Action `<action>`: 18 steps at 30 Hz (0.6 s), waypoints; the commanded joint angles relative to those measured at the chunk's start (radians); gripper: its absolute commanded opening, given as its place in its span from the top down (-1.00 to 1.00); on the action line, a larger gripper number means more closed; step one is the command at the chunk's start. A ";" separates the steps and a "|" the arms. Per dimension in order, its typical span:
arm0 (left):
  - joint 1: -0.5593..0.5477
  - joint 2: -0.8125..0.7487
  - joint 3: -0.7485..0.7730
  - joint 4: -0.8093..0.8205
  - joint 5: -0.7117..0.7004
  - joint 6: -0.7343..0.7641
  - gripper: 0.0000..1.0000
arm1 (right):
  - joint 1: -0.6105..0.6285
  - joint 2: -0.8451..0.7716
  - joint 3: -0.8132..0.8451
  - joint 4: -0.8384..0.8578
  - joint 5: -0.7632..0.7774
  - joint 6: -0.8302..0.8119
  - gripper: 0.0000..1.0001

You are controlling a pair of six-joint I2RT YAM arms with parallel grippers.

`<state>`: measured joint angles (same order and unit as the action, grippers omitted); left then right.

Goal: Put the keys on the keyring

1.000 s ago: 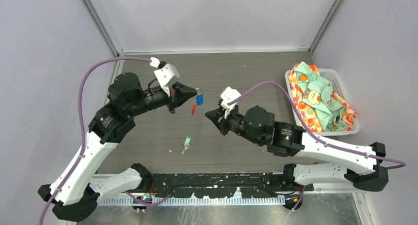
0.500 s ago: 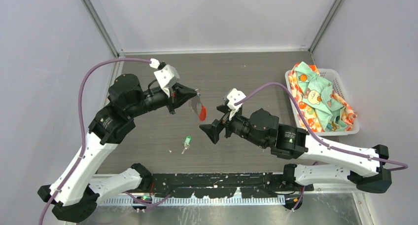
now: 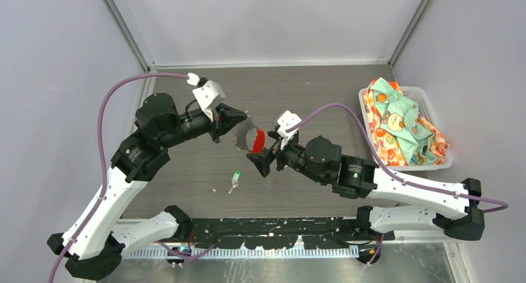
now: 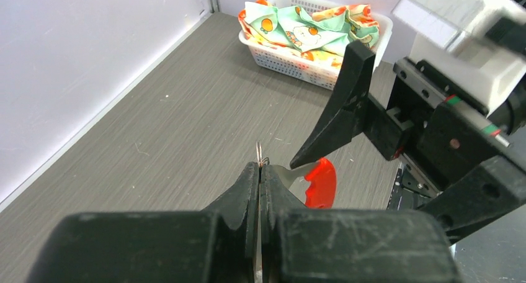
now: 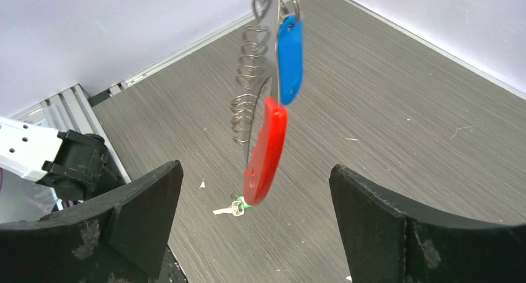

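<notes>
Keyring (image 5: pixel 265 148) dangles from clenched left gripper (image 4: pixel 259 171), before wide-spread right gripper (image 5: pixel 255 171); green key (image 3: pixel 236 177) below, basket (image 4: pixel 291 61) aside.

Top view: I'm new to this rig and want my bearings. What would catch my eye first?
Above the middle of the table, the left gripper, shut, dangles the keyring with its red loop, a blue key hanging alongside. The right gripper is open, facing that bundle from close by. A green key lies nearer the arm bases, and a white basket of bright cloth sits at the right edge.
</notes>
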<state>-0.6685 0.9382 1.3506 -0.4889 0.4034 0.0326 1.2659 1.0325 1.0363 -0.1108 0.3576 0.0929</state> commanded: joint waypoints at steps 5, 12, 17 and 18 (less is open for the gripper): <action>-0.003 -0.007 0.040 0.081 0.007 -0.026 0.99 | -0.003 0.094 0.064 0.137 -0.032 -0.021 -0.42; -0.003 -0.024 0.032 0.070 0.016 -0.026 0.99 | -0.062 0.059 0.007 0.266 -0.008 0.084 0.92; -0.003 -0.041 0.009 0.070 0.029 -0.026 0.99 | -0.074 0.035 0.016 0.209 0.023 0.154 0.98; -0.004 -0.044 0.005 0.068 0.028 -0.025 1.00 | -0.076 0.032 0.025 0.177 0.013 0.182 0.98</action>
<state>-0.6685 0.9226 1.3537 -0.4507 0.4042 0.0174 1.2011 1.1130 1.0321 0.0265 0.3344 0.1741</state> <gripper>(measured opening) 0.009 0.058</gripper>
